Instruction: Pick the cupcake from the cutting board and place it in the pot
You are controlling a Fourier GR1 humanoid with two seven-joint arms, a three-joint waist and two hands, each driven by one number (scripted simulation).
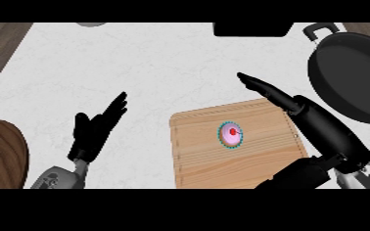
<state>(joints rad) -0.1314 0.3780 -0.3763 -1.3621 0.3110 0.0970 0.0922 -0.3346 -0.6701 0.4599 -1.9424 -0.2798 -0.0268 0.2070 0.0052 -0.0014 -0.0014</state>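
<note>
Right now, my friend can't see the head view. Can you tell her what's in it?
A pink cupcake sits on a wooden cutting board on a counter. The right hand is open at the board's right edge, a black pot lies further right, and the left hand rests open at the left.

The counter (166, 63) looks like pale stone, smooth, with faint grey veins. The board (202, 151), lower centre, is light matt wood with fine straight grain. The pot (347, 78), at the right edge, is black and smooth with a dull sheen. The left hand (90, 134) and right hand (318, 122) are matt black. The cupcake (230, 134) has a smooth pink top. The dark wood (11, 156) at the lower left shows grain.
</note>
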